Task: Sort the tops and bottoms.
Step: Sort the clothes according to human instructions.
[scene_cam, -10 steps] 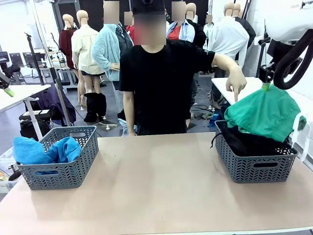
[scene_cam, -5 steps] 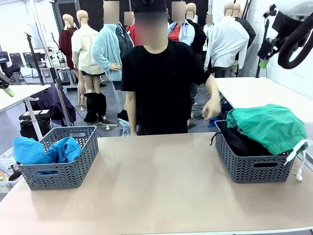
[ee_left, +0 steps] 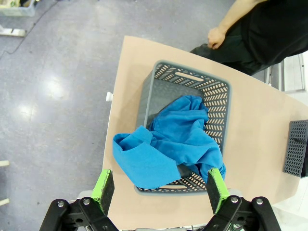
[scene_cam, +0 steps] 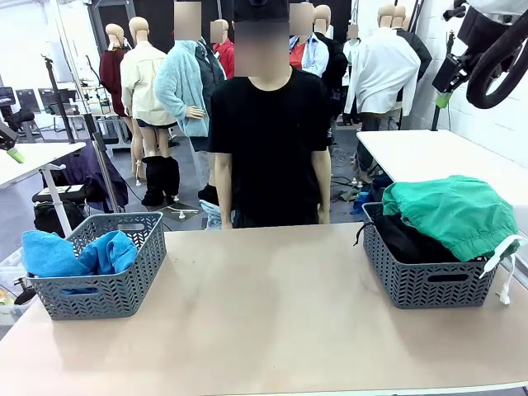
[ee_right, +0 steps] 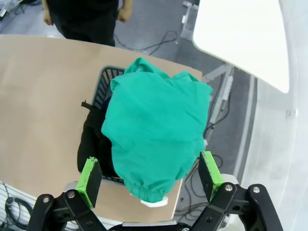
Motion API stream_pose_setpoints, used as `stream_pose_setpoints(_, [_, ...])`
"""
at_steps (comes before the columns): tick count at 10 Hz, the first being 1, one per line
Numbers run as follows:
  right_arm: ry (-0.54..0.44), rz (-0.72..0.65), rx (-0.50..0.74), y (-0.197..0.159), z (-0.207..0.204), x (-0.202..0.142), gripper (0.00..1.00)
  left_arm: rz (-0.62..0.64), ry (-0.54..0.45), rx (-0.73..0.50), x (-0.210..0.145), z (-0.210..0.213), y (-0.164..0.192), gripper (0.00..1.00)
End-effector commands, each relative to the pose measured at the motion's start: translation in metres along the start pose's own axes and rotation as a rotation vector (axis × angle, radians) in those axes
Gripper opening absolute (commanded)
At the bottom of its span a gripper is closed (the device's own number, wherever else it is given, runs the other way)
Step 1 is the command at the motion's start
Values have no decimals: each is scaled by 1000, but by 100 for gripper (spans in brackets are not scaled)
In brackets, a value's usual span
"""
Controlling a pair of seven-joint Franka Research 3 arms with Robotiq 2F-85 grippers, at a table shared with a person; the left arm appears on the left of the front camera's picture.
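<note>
Since the earlier frame our right gripper [ee_right: 150, 180] has let go of the green shorts [scene_cam: 452, 213] and lifted high over the right basket [scene_cam: 429, 285]; the person's [scene_cam: 268, 140] arm has dropped to the side. We count two grey baskets. On the left, our left gripper [ee_left: 160, 187] hangs spread and empty over the left basket [scene_cam: 124, 289], which holds blue cloth [scene_cam: 74, 254]. On the right, the shorts lie atop a black garment [scene_cam: 408, 239], long axis across the basket, white drawstring [scene_cam: 503, 268] trailing over its right rim.
</note>
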State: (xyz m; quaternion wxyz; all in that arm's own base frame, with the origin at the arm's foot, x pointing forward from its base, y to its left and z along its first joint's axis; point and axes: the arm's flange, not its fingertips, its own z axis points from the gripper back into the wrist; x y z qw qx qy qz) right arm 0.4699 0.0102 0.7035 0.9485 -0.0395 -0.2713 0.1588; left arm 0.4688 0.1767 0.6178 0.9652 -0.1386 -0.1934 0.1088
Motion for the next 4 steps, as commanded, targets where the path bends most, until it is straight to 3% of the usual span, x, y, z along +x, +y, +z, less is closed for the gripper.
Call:
stream_pose_setpoints(1, [0, 4, -5, 0, -2, -3, 100, 13, -7, 28, -1, 1, -1, 100])
stream_pose_setpoints(4, [0, 4, -5, 0, -2, -3, 100, 13, -7, 28, -1, 1, -1, 100])
